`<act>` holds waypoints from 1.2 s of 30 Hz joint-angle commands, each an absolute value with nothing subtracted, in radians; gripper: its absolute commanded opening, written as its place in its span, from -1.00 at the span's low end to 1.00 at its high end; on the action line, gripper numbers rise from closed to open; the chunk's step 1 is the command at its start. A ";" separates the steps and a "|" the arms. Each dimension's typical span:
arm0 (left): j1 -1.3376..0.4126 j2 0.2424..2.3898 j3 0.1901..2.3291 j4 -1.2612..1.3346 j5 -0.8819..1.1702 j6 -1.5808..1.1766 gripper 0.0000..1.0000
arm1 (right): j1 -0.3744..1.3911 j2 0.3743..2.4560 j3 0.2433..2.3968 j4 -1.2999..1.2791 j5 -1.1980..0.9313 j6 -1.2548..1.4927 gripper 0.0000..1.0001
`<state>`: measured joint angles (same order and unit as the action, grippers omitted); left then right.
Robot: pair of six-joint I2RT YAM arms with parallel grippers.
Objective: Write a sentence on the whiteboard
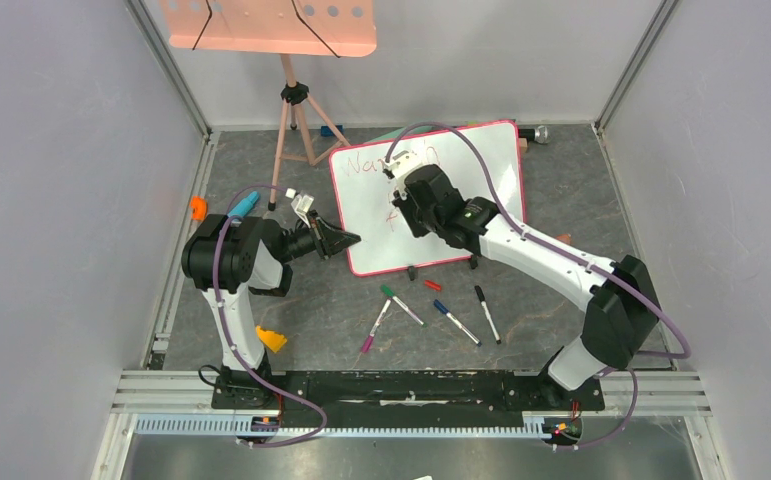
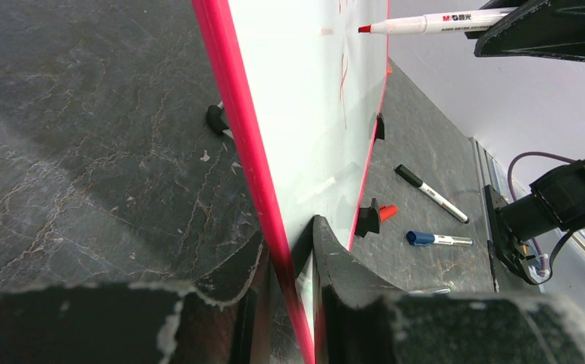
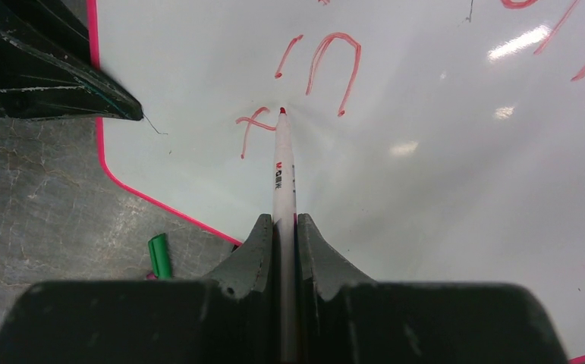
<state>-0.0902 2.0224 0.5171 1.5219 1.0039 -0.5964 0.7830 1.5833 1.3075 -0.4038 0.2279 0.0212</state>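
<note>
Nearest, loose markers [image 1: 456,322] lie scattered on the dark, stone-veined table [image 1: 561,190]. Beyond them the whiteboard [image 1: 461,165] stands tilted on black clip feet [image 1: 474,262], the side walls well apart from its rounded corners. The left gripper [image 2: 293,250] pinches its thin pink-red rim low on the left edge. The right gripper [image 3: 281,227] is clamped on a white-barrelled red marker [image 3: 283,174], its tip just off the glossy face near a stroke of the sentence [image 3: 327,68].
</note>
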 commanded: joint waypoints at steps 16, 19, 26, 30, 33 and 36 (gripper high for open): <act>-0.075 2.043 0.529 1.557 0.875 -0.472 -0.85 | 0.782 1.536 1.266 -0.409 0.189 0.009 -1.00; -0.074 2.043 0.529 1.557 0.874 -0.474 -0.85 | 0.782 1.538 1.259 -0.408 0.188 0.009 -1.00; -0.074 2.044 0.528 1.557 0.873 -0.475 -0.85 | 0.782 1.557 1.263 -0.393 0.187 0.009 -1.00; -0.074 2.043 0.529 1.557 0.873 -0.474 -0.86 | 0.782 1.569 1.271 -0.392 0.189 0.009 -1.00; -0.074 2.043 0.529 1.557 0.873 -0.474 -0.86 | 0.783 1.574 1.272 -0.395 0.191 0.009 -1.00; -0.074 2.043 0.529 1.557 0.872 -0.473 -0.86 | 0.782 1.574 1.269 -0.401 0.204 0.010 -1.00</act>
<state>-0.0902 2.0224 0.5171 1.5219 1.0042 -0.5964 0.7830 1.5703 1.2591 -0.4198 0.1917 0.0208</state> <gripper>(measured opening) 0.259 0.118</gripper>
